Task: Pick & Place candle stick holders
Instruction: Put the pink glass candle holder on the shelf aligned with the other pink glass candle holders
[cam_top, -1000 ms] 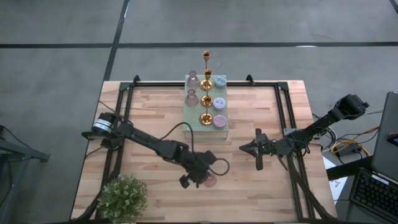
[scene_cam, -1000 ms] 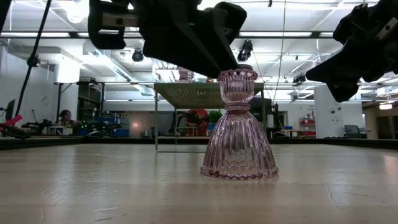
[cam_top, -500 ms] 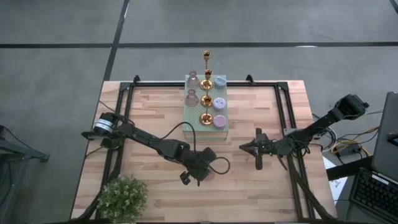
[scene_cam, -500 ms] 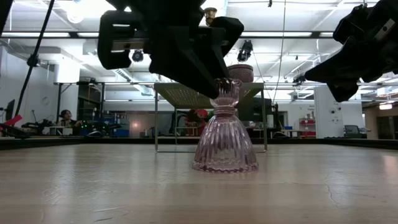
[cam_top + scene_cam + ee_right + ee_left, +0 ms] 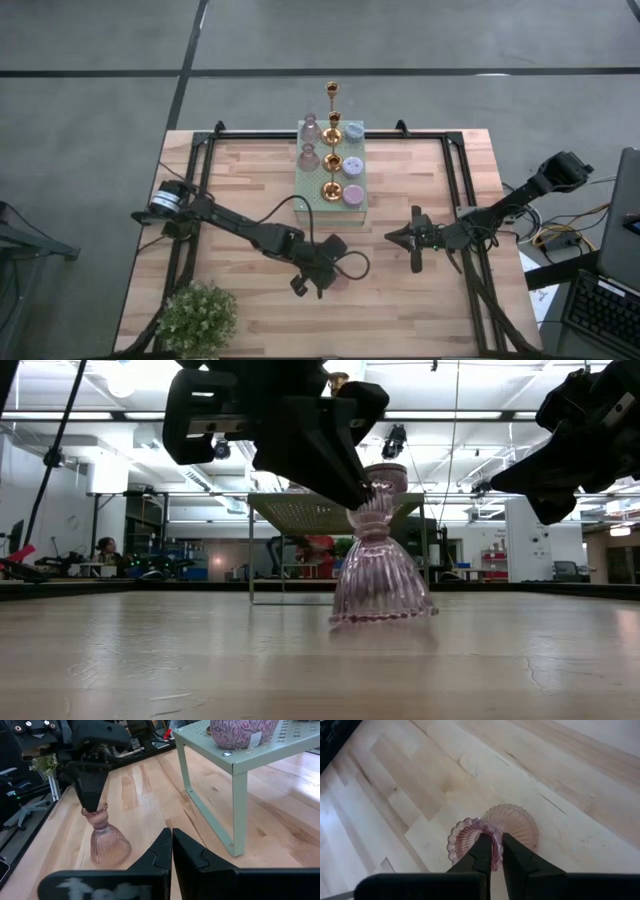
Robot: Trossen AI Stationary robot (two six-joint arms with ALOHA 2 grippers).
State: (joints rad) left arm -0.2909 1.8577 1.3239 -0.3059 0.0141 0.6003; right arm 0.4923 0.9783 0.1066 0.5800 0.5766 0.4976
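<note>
A pinkish clear glass candle stick holder [image 5: 383, 575] with a ribbed bell-shaped base stands tipped on the wooden table, near its front middle. My left gripper [image 5: 497, 855] comes down on its cup from above and is shut on it. Other candle stick holders, gold [image 5: 331, 160], pink glass [image 5: 309, 155] and lavender [image 5: 352, 193], stand on the pale green perforated block [image 5: 331, 205] at the far middle. My right gripper [image 5: 390, 237] hangs shut over the table to the right and holds nothing. My left gripper pinches the scalloped rim of the holder's cup [image 5: 495, 842] between its two fingers; one finger looks to be inside the cup and one outside. The fingers slant down from the table's left. The holder leans, its base [image 5: 107, 851] low at the table; whether it is clear of the table I cannot tell.
A bushy green potted plant [image 5: 197, 318] stands at the near left corner. The green block stands on legs [image 5: 235, 810] with open room beneath it. Black rails [image 5: 455, 180] run along the table's sides. Bare wood lies between the held holder and the block.
My left gripper has tipped down onto the pink glass holder's cup and taken hold of its rim. The holder, upright a second ago, has slid a little along the table and now leans to one side.
</note>
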